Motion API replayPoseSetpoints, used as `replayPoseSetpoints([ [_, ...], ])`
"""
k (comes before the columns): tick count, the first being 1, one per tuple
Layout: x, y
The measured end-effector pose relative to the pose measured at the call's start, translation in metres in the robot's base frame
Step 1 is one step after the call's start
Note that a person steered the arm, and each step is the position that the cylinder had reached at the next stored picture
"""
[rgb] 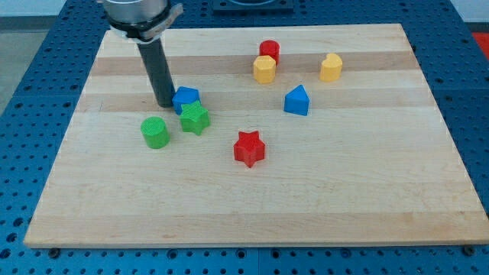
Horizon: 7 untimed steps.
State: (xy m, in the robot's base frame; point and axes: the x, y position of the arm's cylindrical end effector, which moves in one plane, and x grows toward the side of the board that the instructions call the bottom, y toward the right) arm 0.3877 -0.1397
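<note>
My dark rod comes down from the view's top left, and my tip rests on the board against the left side of a blue block. Just below that block, touching it, lies a green star. A green cylinder stands lower left of my tip, apart from it. A red star lies further toward the view's bottom right.
A red cylinder and a yellow block sit together near the view's top centre. Another yellow block is to their right, with a blue triangular block below. The wooden board lies on a blue perforated table.
</note>
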Motion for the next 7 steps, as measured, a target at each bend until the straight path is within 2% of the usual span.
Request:
replayPoseSetpoints([
  [2,0.002,0.040],
  [4,0.023,0.066],
  [6,0.023,0.108],
  [7,0.020,0.111],
])
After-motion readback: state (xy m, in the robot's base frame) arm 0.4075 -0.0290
